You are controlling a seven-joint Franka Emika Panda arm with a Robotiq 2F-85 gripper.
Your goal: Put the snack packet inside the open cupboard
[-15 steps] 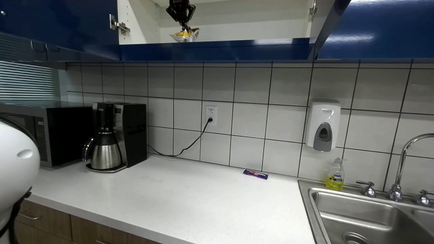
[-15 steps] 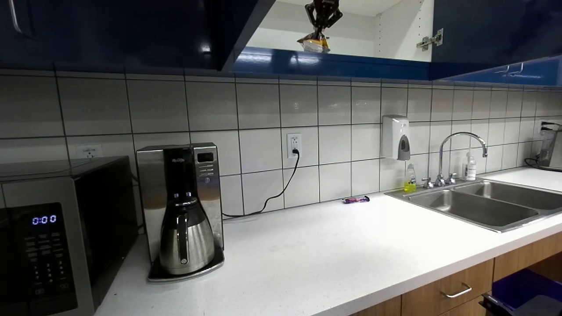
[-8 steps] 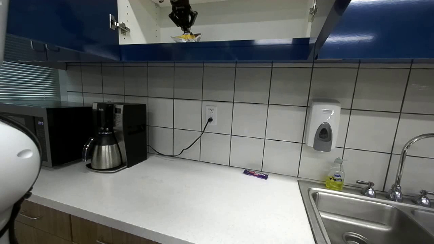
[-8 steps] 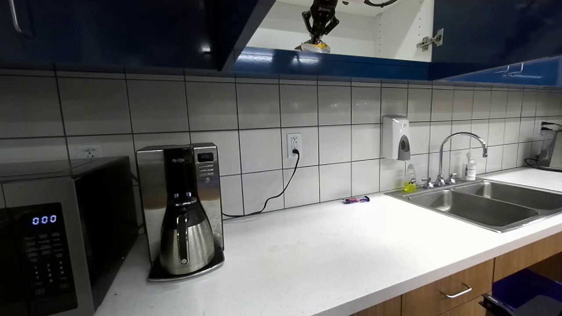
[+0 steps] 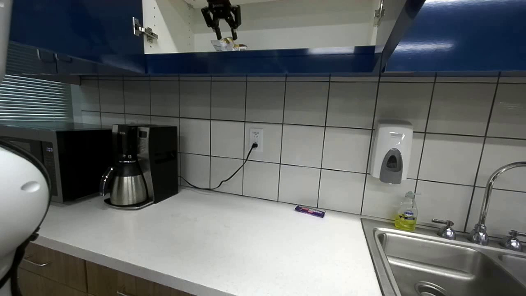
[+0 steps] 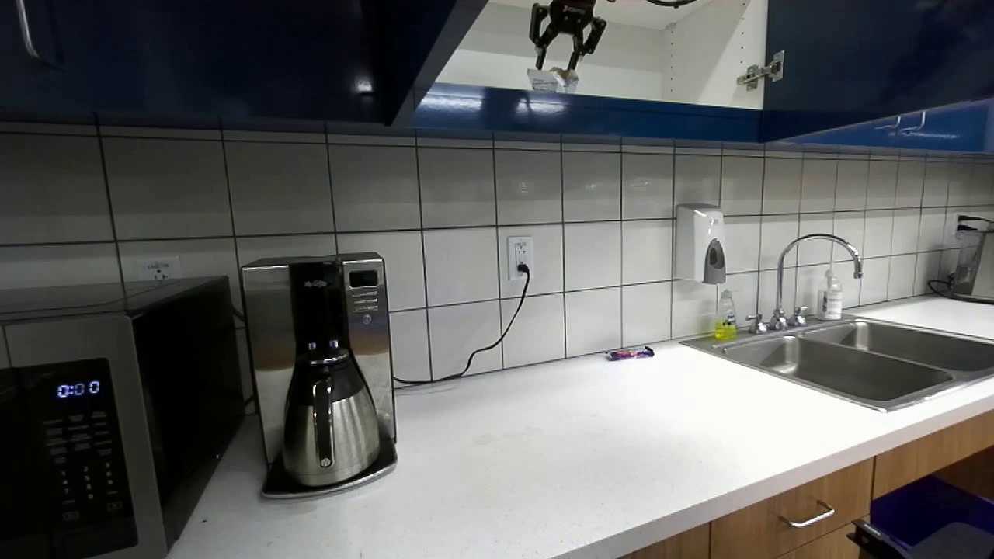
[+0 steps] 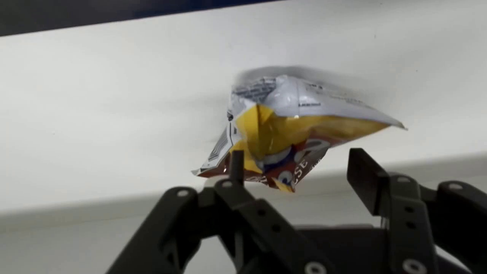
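Inside the open cupboard (image 5: 304, 33), the snack packet (image 7: 289, 125) rests on the white floor, crumpled, yellow and brown-red with a silvery back. Its upper part shows over the blue front edge in both exterior views. Directly above the packet (image 6: 553, 80) hangs my gripper (image 6: 556, 65), pointing down with its fingers spread. In the wrist view the gripper (image 7: 296, 163) is open; the left finger (image 7: 237, 165) overlaps the packet's near edge, and the right finger (image 7: 363, 175) is apart from it. Whether the left finger touches the foil I cannot tell.
The cupboard's blue front ledge (image 5: 263, 59) runs just in front of the packet. Blue doors (image 5: 78, 33) stand swung out on each side. Below are a coffee maker (image 6: 318, 373), a microwave (image 6: 78, 419), a flat purple item (image 5: 310, 211) and a sink (image 5: 435, 255).
The gripper moved slightly with the packet, then its fingers parted and let go of it. The packet has shifted its shape and sits lower than a second ago.
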